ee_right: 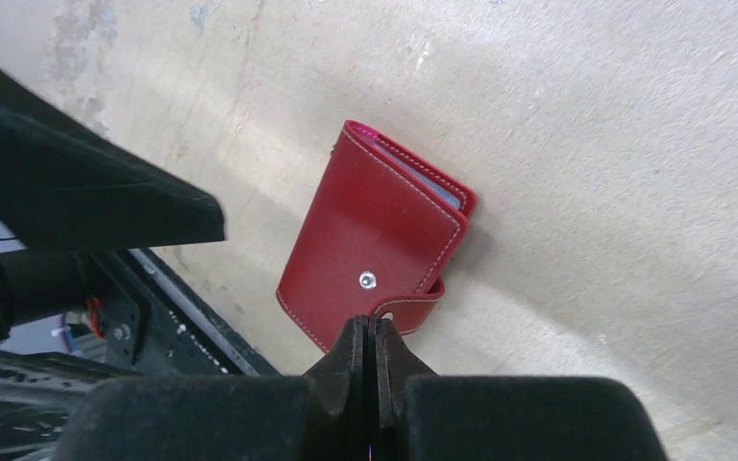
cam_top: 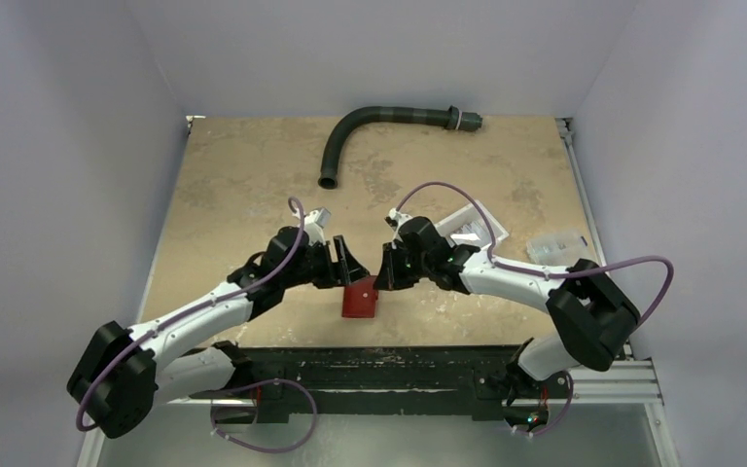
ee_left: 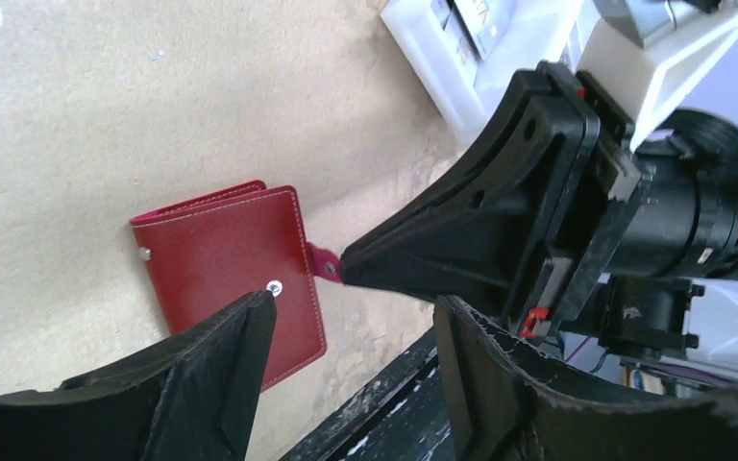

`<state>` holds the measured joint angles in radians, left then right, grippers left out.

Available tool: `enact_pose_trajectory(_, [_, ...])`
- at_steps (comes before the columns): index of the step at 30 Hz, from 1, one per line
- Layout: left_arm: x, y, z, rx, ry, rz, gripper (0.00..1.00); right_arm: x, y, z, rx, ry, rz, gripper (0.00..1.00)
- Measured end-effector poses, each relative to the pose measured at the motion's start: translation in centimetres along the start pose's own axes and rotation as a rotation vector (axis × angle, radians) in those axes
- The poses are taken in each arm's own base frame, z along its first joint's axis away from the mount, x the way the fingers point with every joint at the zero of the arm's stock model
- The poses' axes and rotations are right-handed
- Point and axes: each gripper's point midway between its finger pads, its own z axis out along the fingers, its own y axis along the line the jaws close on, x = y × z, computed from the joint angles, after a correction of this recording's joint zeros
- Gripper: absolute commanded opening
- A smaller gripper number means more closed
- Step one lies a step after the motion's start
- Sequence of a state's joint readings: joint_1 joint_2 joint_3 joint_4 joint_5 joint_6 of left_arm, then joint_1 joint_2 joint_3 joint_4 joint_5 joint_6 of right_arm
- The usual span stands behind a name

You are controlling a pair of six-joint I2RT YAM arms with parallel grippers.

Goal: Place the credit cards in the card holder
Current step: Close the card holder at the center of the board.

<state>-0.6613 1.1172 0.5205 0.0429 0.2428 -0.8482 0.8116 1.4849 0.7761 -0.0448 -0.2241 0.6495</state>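
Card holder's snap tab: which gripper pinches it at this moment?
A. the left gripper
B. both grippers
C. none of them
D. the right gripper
D: the right gripper has its black fingertips closed on the snap tab of the red card holder, while the left gripper stands open nearby, holding nothing.

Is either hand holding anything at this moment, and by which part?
The right hand is shut on the card holder, pinching the end of its snap tab. The left hand is open and holds nothing.
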Motion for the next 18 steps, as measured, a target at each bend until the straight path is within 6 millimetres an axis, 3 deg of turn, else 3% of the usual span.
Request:
enact_pose_trajectory(5, [0.7, 1.1, -0.9, -0.046, 0.02, 0.028, 0.53, 0.0, -0.7, -0.3, 0.044, 0.014, -0.043, 0.0])
enact_pose_trajectory(10, [3.5, 4.0, -0.5, -0.123, 0.106, 0.017, 0.61, 0.1, -1.1, -0.4, 0.061, 0.028, -0.082, 0.0])
enact_pose_trajectory(14, [5.1, 5.8, -0.4, -0.168, 0.148, 0.003, 0.61, -0.7, -1.7, 0.2, 0.091, 0.029, -0.107, 0.0])
enact_pose_trajectory(18, [5.6, 6.5, -0.1, -0.179, 0.152, -0.001, 0.48, -0.7, -2.3, 0.4, 0.112, 0.039, -0.114, 0.0])
